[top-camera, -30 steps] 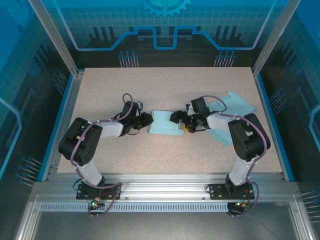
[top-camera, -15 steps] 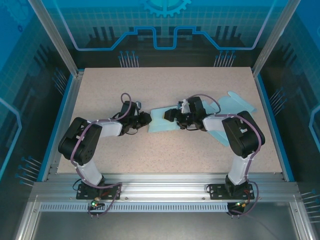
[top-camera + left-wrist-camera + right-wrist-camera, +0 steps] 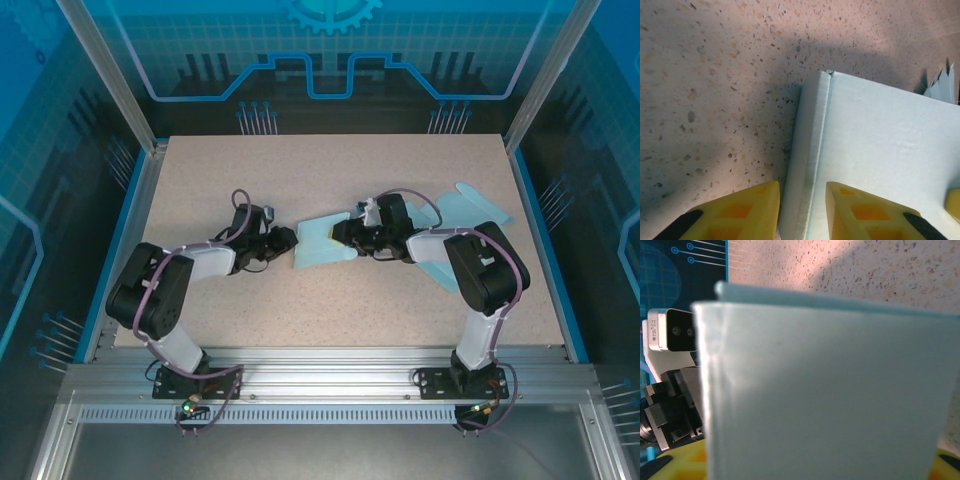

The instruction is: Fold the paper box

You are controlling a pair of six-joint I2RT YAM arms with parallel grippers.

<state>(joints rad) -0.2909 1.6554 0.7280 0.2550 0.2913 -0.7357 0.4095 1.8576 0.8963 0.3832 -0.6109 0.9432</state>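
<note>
A pale blue paper box (image 3: 322,245) lies between the two grippers on the speckled table (image 3: 250,170). The left gripper (image 3: 802,186), jaws narrowly parted, straddles its folded edge. A raised panel directly ahead hides the right gripper (image 3: 347,233), so its grip cannot be told.

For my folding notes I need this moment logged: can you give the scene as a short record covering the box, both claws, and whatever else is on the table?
box: light blue, mid-table, partly folded
left claw: at the box's left edge, fingers astride the folded edge; grip unclear
right claw: at the box's right end, a panel upright in front of it; grip unclear
sheet: second blue piece, flat at the right, partly under the right arm
table: speckled beige
</note>
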